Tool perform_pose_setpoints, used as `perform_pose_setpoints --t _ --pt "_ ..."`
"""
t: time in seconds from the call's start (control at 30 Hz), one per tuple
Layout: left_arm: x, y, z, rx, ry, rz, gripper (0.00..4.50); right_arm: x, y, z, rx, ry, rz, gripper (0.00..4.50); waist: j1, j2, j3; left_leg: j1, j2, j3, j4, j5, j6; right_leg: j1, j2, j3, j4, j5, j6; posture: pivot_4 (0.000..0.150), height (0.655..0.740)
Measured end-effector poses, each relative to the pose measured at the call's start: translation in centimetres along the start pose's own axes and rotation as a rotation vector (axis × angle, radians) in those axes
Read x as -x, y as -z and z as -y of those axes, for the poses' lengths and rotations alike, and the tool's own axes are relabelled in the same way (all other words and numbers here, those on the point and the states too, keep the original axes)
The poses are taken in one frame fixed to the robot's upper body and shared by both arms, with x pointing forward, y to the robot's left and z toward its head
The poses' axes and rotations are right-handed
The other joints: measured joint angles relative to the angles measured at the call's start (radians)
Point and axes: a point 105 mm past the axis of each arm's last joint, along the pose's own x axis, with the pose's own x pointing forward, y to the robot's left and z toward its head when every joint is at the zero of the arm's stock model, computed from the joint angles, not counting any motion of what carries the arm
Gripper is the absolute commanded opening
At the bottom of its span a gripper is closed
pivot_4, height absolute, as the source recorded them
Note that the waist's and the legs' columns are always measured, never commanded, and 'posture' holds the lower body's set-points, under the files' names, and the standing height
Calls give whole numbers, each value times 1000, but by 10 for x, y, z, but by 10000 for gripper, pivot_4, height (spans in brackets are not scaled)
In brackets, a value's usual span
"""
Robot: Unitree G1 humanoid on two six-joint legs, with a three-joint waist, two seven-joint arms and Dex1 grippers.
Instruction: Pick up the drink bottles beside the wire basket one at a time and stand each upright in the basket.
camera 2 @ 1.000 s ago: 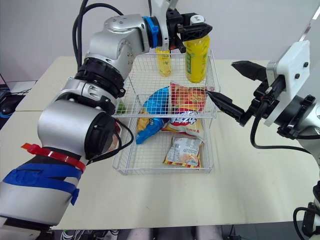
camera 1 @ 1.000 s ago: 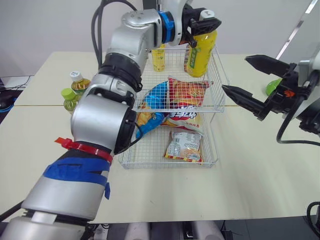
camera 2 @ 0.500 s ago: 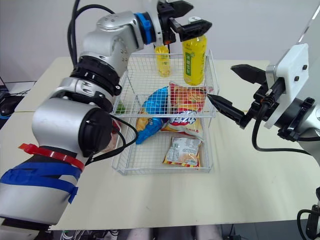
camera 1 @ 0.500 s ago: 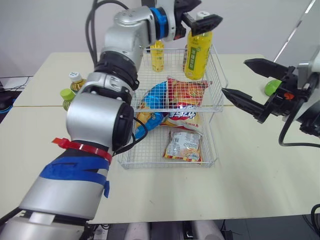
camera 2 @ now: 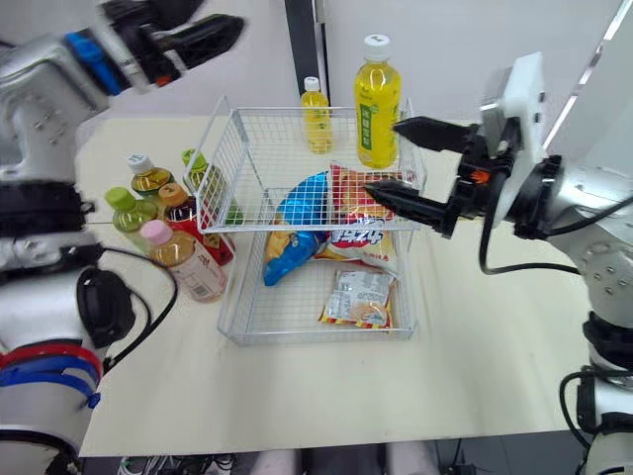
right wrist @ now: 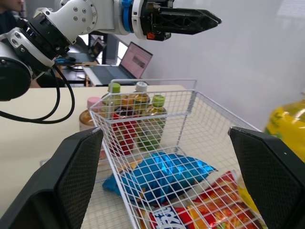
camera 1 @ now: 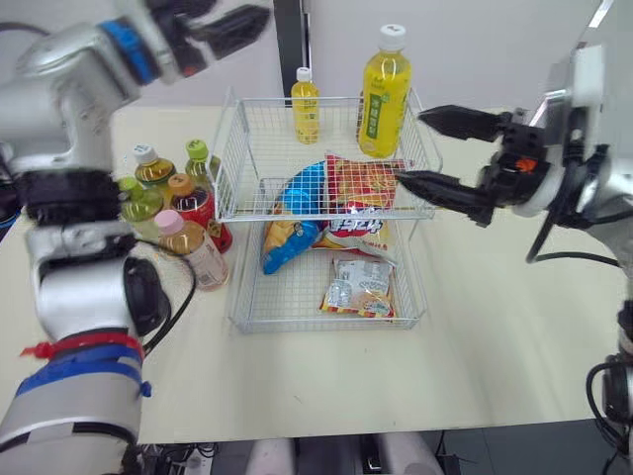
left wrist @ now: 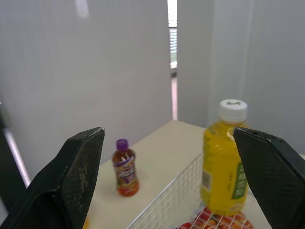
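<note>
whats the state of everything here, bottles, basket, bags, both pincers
large yellow bottle: upright in the basket's far right corner, not gripped
small yellow bottle: upright at the basket's far side
bottles beside the basket: standing on the table, not yet moved
snack bags: lying flat in the basket
wire basket: level on the table
left pincer: open, empty, raised
right pincer: open, empty
</note>
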Motion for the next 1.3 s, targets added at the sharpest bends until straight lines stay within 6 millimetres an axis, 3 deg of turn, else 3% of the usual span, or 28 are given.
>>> perform_pose_setpoints --t 0.1,0.17,0.27,0.3,0.33,0.4,0.5,0.6,0.7,0.87,1.0,1.17,1.3 --pt "46 -10 -13 -67 -129 18 44644 -11 4 2 -11 -58 17 45000 -3 0 0 0 1 -1 0 0 0 0 0 0 0 0 0 1500 7400" --pt "87 -7 -18 -107 -237 -19 44644 -19 4 4 -11 -98 42 45000 -7 0 0 1 1 0 -1 0 0 0 0 1 0 0 0 1500 7400" --pt "143 21 -22 -65 -376 -111 44644 -26 10 8 -18 -129 53 45000 -2 0 0 2 1 -1 1 0 0 1 0 0 2 0 0 1500 7400" --pt "171 32 -18 -37 -432 -146 44644 -32 12 7 -23 -158 66 45000 0 0 -1 1 1 -1 1 0 0 1 0 0 1 0 0 1500 7400" --pt "178 36 -16 -19 -445 -153 44644 -32 12 8 -23 -161 67 45000 1 0 -1 1 1 -1 1 0 0 1 -1 0 1 0 0 1500 7400" --pt "213 51 -3 39 -502 -201 44644 -37 14 8 -26 -189 73 45000 11 -1 -1 1 1 -3 2 0 0 2 -2 -2 1 0 0 1500 7400" --pt "274 95 49 192 -555 -346 44644 -41 13 9 -19 -221 88 45000 10 -1 -2 2 1 1 1 0 0 2 -7 1 1 -1 1 1500 7400" --pt "311 111 85 280 -624 -445 44644 -44 17 9 -33 -238 92 45000 23 -9 -6 2 1 -4 1 0 0 4 -7 -1 0 -2 -1 1500 7400" --pt "319 104 100 235 -637 -463 44644 -51 16 5 -27 -263 99 45000 35 -7 -6 3 0 -1 2 1 0 6 -6 -3 1 -3 -3 1500 7400" --pt "308 98 101 195 -626 -401 44644 -54 18 7 -34 -276 96 45000 19 -5 -7 16 1 7 1 0 1 17 -7 0 -4 -7 -5 1500 7400" --pt "296 95 95 170 -603 -379 44644 -55 18 8 -27 -276 91 45000 19 -5 -7 17 3 5 -2 0 0 18 -5 1 -5 -7 -6 1500 7400" --pt "278 87 68 121 -594 -321 44644 -54 15 6 -16 -270 87 45000 20 -5 -7 17 3 1 -4 0 0 17 -2 -1 -1 -7 -7 1500 7400" --pt "250 89 40 88 -592 -288 44644 -50 10 6 3 -246 80 45000 23 -5 -7 17 3 1 -3 0 0 18 -2 -1 0 -8 -3 1500 7400"
